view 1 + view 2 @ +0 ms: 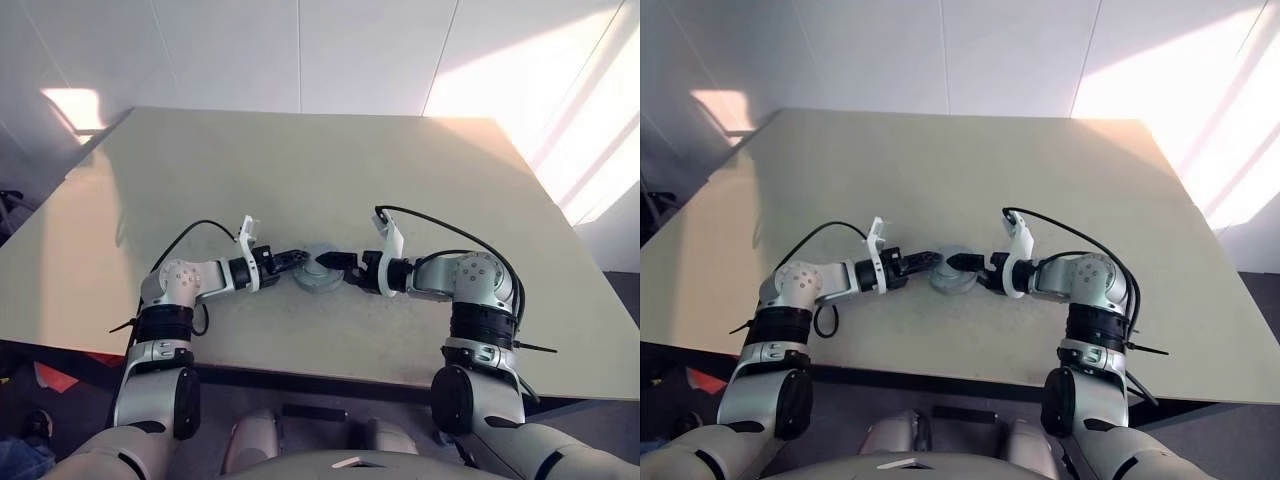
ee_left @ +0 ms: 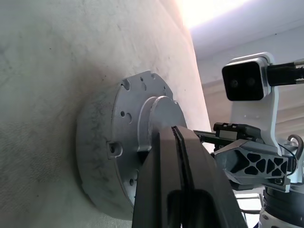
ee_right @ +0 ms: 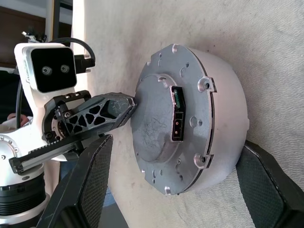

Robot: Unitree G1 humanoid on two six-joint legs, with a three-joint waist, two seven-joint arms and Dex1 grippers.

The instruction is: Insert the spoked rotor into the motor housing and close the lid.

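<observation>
The motor housing [image 3: 227, 118], a squat round pale-grey casing, sits on the beige table [image 1: 300, 170] between my two hands. The lid [image 3: 154, 128] lies on top of it: a grey disc with small holes, a raised centre and a dark connector slot. The spoked rotor is hidden. My left gripper [image 2: 177, 137] is shut, and its tip rests against the lid's raised centre [image 2: 164, 107]. My right gripper [image 3: 175, 156] stands open, with one finger on each side of the housing. The head views show both grippers meeting at the housing [image 1: 318, 280].
The table's near edge [image 1: 330, 375] runs just below my arms, and its right edge [image 1: 570, 230] slants away. Black cables loop from both wrists. The far half of the table is bare. A white wall stands beyond it.
</observation>
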